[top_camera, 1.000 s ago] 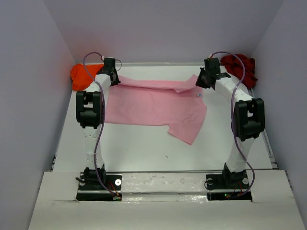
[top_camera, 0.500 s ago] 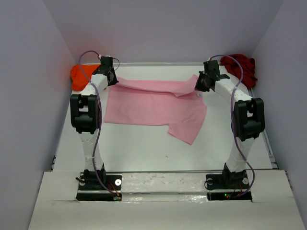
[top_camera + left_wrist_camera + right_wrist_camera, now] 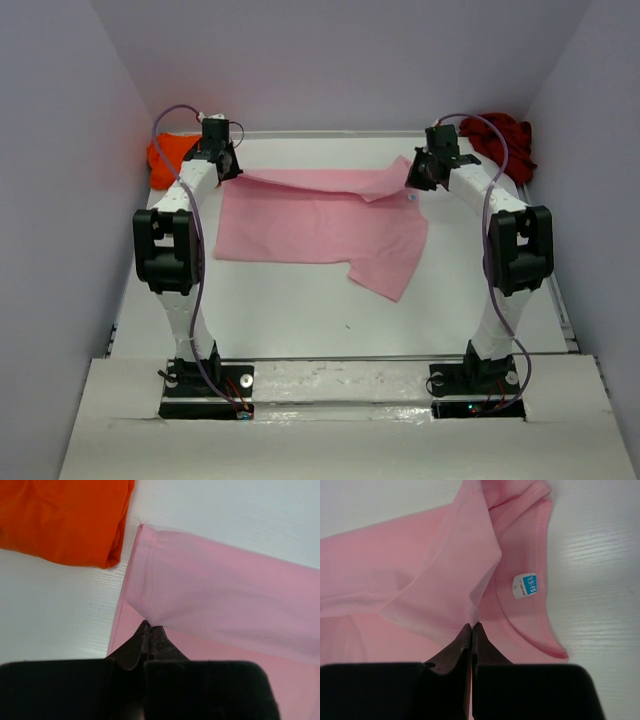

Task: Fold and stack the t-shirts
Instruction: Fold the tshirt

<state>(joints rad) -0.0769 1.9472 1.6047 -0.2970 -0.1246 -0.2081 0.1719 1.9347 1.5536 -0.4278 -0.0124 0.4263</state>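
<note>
The light pink t-shirt (image 3: 320,222) lies spread across the middle of the table, its far edge folded toward me. My left gripper (image 3: 228,168) is shut on the shirt's far-left fold (image 3: 150,615), lifting the cloth. My right gripper (image 3: 418,172) is shut on the far-right fold (image 3: 472,611) beside the collar and its blue size tag (image 3: 526,585). A bright orange t-shirt (image 3: 168,158) sits folded at the far-left corner, close to the pink hem (image 3: 65,520). A dark red t-shirt (image 3: 503,140) lies bunched at the far-right corner.
White walls enclose the table on three sides. Bare white tabletop (image 3: 300,310) stretches between the pink shirt and the arm bases. One pink sleeve (image 3: 385,275) points toward the near right.
Both grippers have stayed shut on the pink shirt's far edge. The left arm has shifted left and slightly back, drawing the fold out; the right has barely moved.
</note>
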